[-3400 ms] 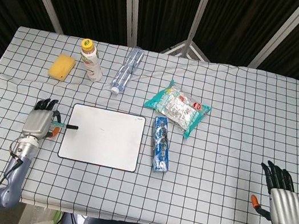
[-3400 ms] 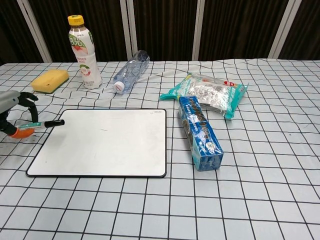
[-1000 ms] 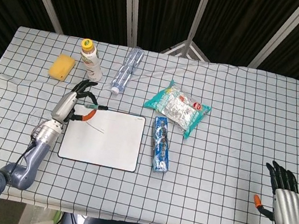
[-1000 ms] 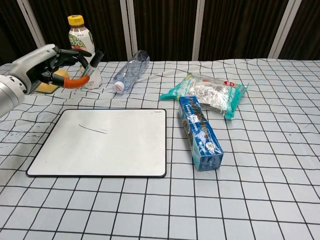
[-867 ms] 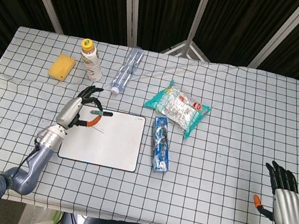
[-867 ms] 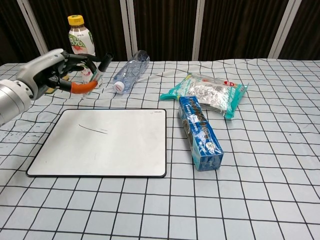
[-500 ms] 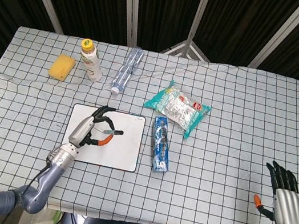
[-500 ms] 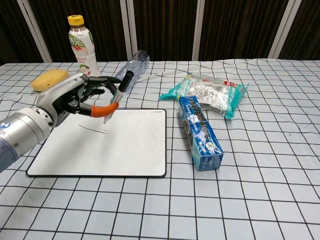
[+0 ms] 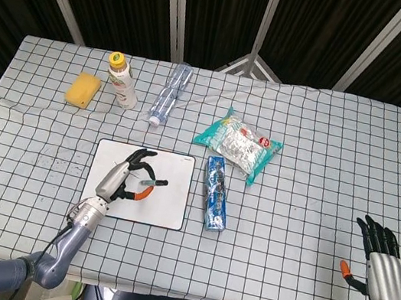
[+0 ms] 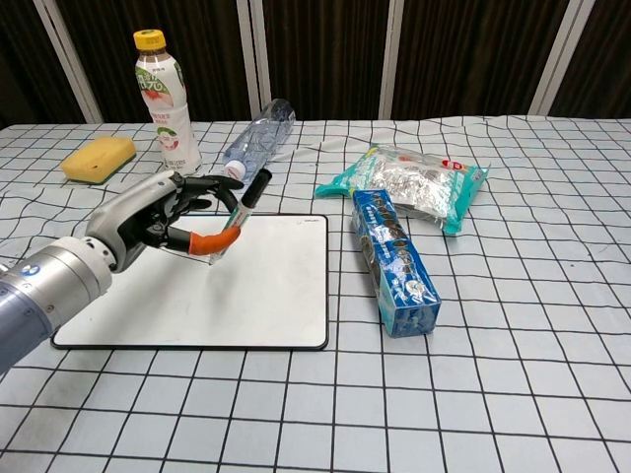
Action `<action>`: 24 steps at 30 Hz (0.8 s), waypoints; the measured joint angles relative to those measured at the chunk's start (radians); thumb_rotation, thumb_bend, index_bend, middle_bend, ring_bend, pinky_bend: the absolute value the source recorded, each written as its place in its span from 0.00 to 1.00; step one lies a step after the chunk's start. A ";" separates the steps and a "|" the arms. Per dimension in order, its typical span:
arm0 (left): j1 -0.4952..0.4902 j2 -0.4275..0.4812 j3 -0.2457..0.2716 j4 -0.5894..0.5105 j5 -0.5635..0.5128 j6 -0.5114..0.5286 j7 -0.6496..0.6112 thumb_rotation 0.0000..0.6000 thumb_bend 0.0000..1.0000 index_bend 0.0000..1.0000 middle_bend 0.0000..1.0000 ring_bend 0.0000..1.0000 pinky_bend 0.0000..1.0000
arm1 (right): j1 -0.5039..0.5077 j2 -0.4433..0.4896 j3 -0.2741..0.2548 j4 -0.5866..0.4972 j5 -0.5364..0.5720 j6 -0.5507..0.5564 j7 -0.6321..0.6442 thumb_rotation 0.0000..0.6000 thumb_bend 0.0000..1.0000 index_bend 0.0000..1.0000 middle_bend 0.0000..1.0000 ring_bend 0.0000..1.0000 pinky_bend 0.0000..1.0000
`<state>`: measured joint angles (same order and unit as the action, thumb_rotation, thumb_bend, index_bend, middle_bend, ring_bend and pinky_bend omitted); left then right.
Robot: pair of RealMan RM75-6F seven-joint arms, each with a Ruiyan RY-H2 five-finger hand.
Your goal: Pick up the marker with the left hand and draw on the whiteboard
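Left hand (image 10: 163,222): fingers grip the marker (image 10: 240,210), now carried from the whiteboard's (image 10: 266,296) far-left corner to above its middle.
Meaning: a second stroke looks imminent.
Right hand (image 9: 384,269): fingers spread, idle near the worktop's right corner.

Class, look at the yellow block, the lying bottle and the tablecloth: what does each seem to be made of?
Yellow block: probably foam sponge, matte with soft rounded edges. Lying bottle: clear plastic, see-through and glossy. Tablecloth: likely thin fabric, matte, with wrinkles and folds.
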<state>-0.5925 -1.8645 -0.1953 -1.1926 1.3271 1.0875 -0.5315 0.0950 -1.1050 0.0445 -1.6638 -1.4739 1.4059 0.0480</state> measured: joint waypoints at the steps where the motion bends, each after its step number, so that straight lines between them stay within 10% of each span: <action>1: -0.001 -0.005 -0.001 0.009 -0.003 -0.003 0.002 1.00 0.57 0.68 0.12 0.00 0.00 | 0.000 0.000 0.000 0.000 0.000 0.000 0.000 1.00 0.35 0.00 0.00 0.00 0.00; 24: 0.076 0.061 0.040 0.014 -0.037 -0.020 0.051 1.00 0.57 0.68 0.12 0.00 0.00 | -0.001 -0.003 -0.001 -0.002 -0.002 0.003 -0.010 1.00 0.35 0.00 0.00 0.00 0.00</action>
<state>-0.5169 -1.8040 -0.1548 -1.1783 1.2904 1.0676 -0.4807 0.0936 -1.1076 0.0436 -1.6657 -1.4764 1.4088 0.0382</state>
